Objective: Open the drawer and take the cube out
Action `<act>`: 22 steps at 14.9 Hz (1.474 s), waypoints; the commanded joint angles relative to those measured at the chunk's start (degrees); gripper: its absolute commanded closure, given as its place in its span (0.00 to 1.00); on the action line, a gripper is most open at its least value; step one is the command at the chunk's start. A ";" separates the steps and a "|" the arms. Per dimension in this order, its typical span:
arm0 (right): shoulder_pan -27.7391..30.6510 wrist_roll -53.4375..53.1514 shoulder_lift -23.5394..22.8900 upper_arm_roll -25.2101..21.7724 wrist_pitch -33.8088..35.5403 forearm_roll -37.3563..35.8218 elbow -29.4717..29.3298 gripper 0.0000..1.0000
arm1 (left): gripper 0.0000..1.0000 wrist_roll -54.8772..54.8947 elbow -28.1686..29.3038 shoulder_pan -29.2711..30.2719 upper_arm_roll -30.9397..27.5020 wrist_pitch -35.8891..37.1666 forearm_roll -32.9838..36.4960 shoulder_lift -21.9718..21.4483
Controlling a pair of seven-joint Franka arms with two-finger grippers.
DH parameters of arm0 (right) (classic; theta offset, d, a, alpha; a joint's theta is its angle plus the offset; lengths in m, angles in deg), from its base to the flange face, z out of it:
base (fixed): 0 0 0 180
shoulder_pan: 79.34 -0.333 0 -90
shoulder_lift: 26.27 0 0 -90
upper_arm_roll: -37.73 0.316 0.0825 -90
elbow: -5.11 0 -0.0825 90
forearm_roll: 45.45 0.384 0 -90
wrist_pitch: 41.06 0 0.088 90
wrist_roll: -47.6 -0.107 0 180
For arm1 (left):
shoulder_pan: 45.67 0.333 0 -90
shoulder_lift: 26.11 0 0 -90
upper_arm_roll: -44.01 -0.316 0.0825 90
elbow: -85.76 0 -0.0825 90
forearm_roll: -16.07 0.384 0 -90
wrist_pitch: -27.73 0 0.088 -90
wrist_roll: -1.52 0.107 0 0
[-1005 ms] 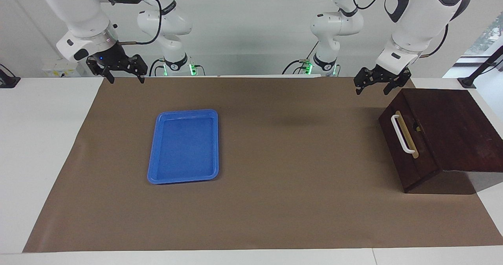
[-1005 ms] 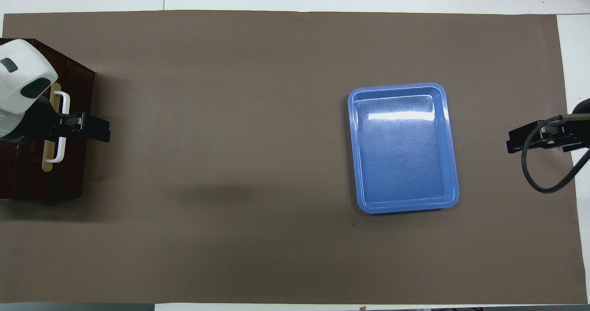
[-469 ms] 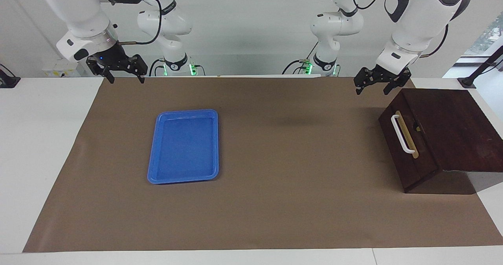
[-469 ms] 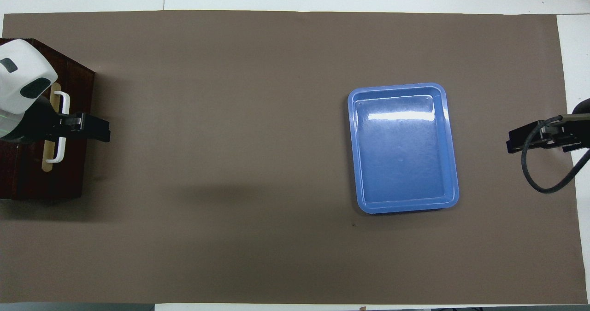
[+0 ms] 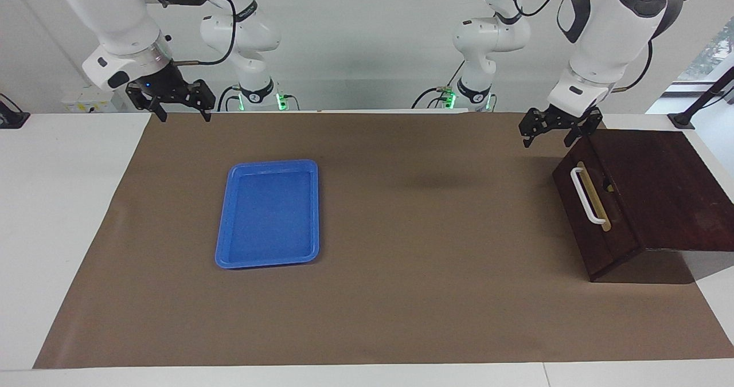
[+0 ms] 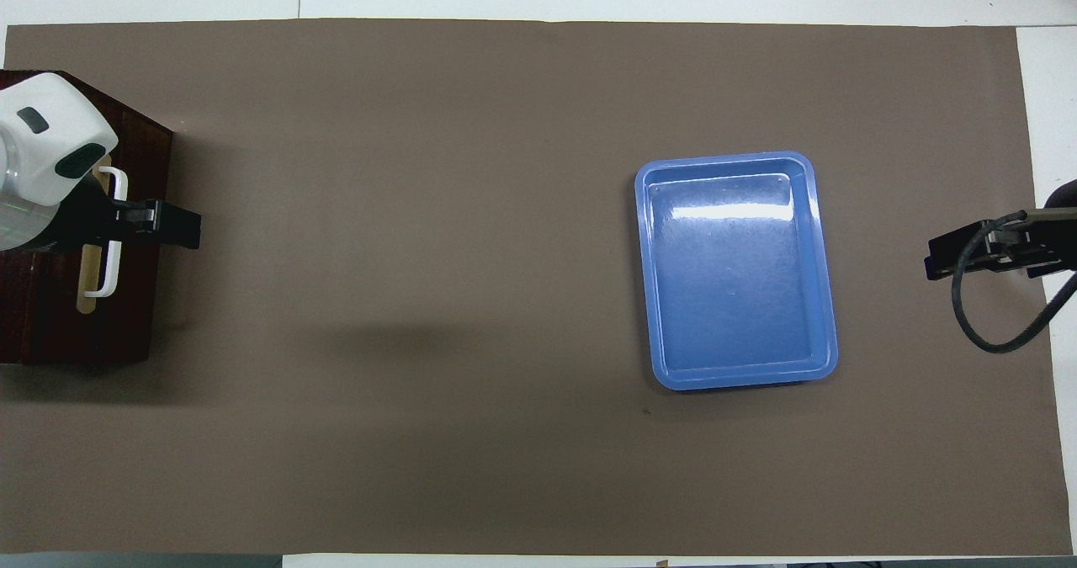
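The drawer [image 5: 596, 203] is the front of a dark brown wooden box at the left arm's end of the table. It is shut, with a white bar handle [image 5: 588, 196] on a tan strip. The handle also shows in the overhead view [image 6: 114, 236]. The cube is hidden. My left gripper [image 5: 546, 140] is open and empty, in the air over the mat in front of the middle of the drawer front. In the overhead view the left gripper [image 6: 181, 227] covers part of the handle. My right gripper [image 5: 183, 113] is open and empty, and waits over the mat's edge at the right arm's end [image 6: 968, 257].
An empty blue plastic tray [image 5: 266, 215] lies on the brown mat [image 5: 436, 272] toward the right arm's end, also seen in the overhead view [image 6: 736, 273]. The box top [image 5: 659, 180] is flat.
My left gripper has come down a little and shifted slightly toward the drawer front. The right arm, the tray and the drawer have not moved.
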 commanded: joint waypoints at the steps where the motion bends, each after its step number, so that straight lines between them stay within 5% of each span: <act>1: 1.11 1.00 1.43 0.73 -0.12 -0.87 1.54 0.00 | 0.00 2.44 3.41 2.64 0.02 -6.74 2.38 1.40; 8: 1.11 1.00 1.43 0.73 -0.12 -0.87 1.54 0.00 | 0.00 5.97 5.94 6.69 0.02 -19.13 8.28 9.14; 11: 1.11 1.00 1.43 0.73 -0.12 -0.87 1.54 0.00 | 0.00 6.14 9.90 8.97 0.02 -24.15 9.33 9.50; 22: 1.11 1.00 1.43 0.73 -0.12 -0.87 1.54 0.00 | 0.00 5.97 14.22 8.28 0.10 -24.60 9.33 8.44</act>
